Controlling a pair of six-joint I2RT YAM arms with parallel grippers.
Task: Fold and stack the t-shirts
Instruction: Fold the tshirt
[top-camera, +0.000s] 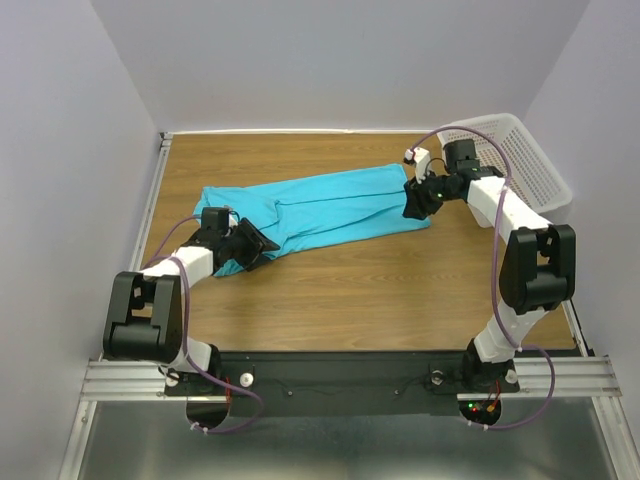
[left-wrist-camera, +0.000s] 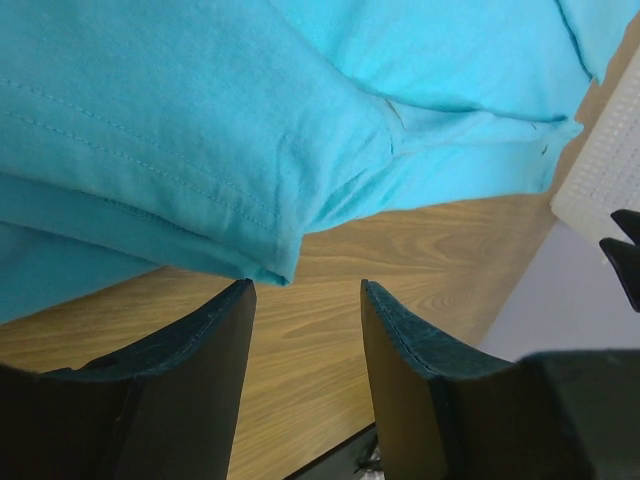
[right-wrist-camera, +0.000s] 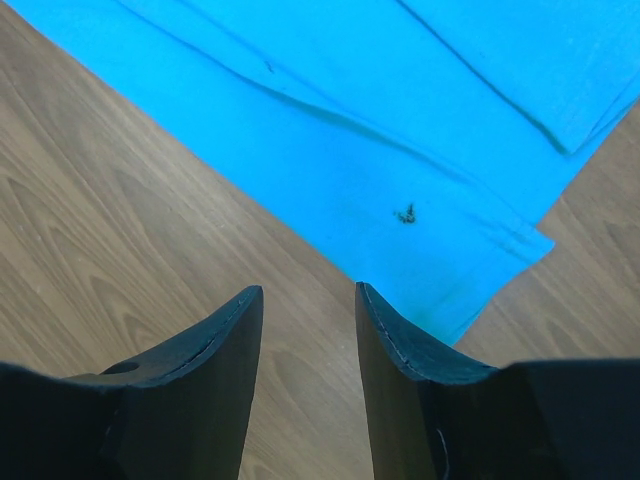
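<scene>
You have a white perforated plastic basket (top-camera: 520, 160) at the upper right of the top view, sitting on the wooden table (top-camera: 400, 290). An aluminium rail (top-camera: 120, 375) runs across the bottom, and plain grey walls (top-camera: 330, 60) fill the top.

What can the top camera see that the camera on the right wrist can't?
Only the top camera shows the whole t-shirt stretched out, the white basket at the far right corner, and the left gripper by the shirt's other end. Only the right wrist camera shows a tiny dark speck on the cloth, and that the right gripper is open with nothing between its fingers. Both show the t-shirt, the wooden table and the right gripper.
</scene>
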